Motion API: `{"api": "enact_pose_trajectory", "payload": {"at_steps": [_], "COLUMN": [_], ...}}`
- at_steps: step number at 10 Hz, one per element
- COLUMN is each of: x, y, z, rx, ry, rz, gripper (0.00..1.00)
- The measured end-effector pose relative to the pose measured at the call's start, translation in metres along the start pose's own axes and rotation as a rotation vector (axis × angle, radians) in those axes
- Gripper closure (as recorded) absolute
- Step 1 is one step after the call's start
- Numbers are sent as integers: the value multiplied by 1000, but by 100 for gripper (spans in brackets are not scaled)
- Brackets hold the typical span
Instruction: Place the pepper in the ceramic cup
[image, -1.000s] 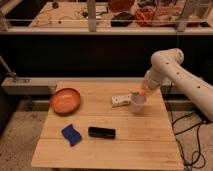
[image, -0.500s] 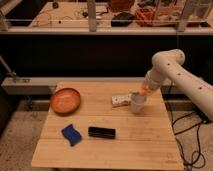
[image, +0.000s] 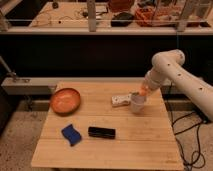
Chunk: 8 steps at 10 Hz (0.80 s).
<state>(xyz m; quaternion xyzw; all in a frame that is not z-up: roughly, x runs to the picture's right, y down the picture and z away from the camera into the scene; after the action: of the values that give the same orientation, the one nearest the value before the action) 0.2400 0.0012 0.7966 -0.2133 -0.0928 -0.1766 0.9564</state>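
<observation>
The white ceramic cup (image: 137, 103) stands upright on the right part of the wooden table (image: 107, 145). Directly above its rim hangs the orange pepper (image: 144, 90), only partly showing at the end of my arm. My gripper (image: 144, 89) is just over the cup, holding the pepper. The white arm comes in from the right edge of the view and bends down to that spot.
A flat white block (image: 120, 100) lies touching the cup's left side. An orange bowl (image: 65, 100) sits at the table's left. A blue sponge (image: 71, 134) and a black bar (image: 101, 132) lie near the front. Cables trail on the floor at right.
The arm has hardly shifted; the pepper stays over the cup's mouth.
</observation>
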Motion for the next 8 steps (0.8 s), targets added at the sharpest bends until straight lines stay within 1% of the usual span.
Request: {"api": "enact_pose_trajectory", "payload": {"at_steps": [1,2,3,6,8], "x": [0,-1,0,-1,-1], "y": [0,0,0,1,1], "z": [0,0,0,0,0], "rx": [2,4,6,13,17], "ry": [0,0,-1,-1,-3], "rz": [-2,-5,-6,-12,-15], "gripper": [87,81,80,80,86]}}
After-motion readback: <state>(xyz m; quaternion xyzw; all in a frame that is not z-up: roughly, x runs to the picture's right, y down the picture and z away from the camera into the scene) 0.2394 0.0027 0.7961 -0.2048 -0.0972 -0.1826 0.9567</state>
